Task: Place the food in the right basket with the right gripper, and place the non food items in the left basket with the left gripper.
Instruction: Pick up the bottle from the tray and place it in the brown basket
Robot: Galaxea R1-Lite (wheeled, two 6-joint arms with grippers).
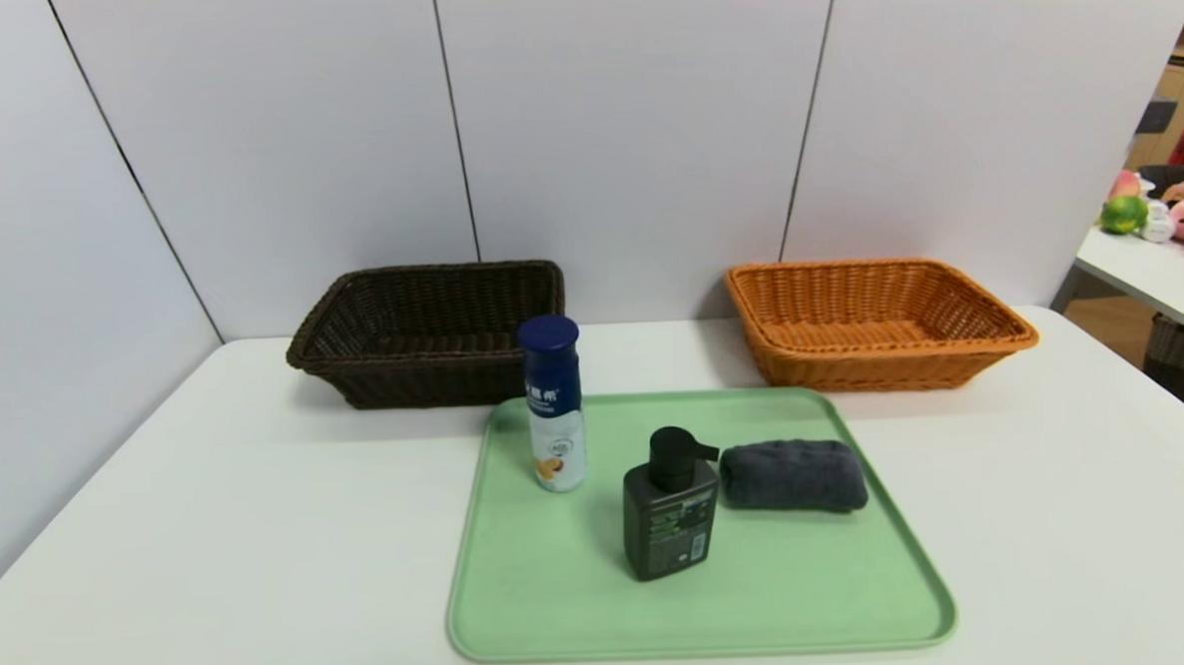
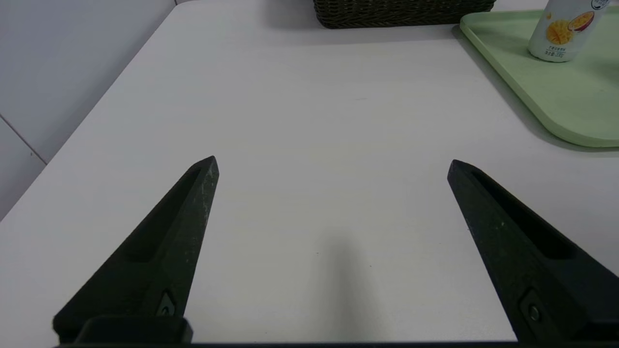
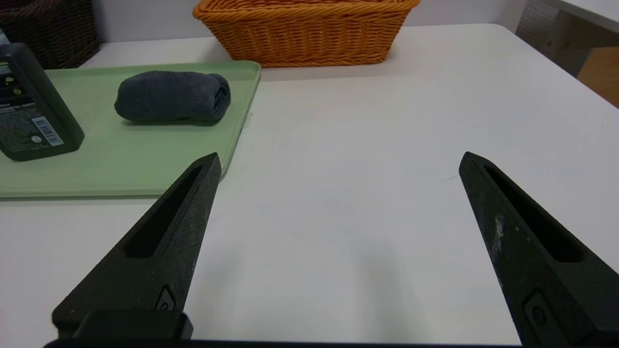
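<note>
From up on the robot's head, one camera looks forward and down over the whole white table (image 1: 262, 547), furthest back of the three. The left wrist's camera sits low and close over the table's left part, facing the dark wicker basket (image 2: 401, 12); the right wrist's does likewise on the right, facing the orange wicker basket (image 3: 309, 38). Both share the green tray (image 1: 704, 617) with the head view, each catching only part of it.
</note>
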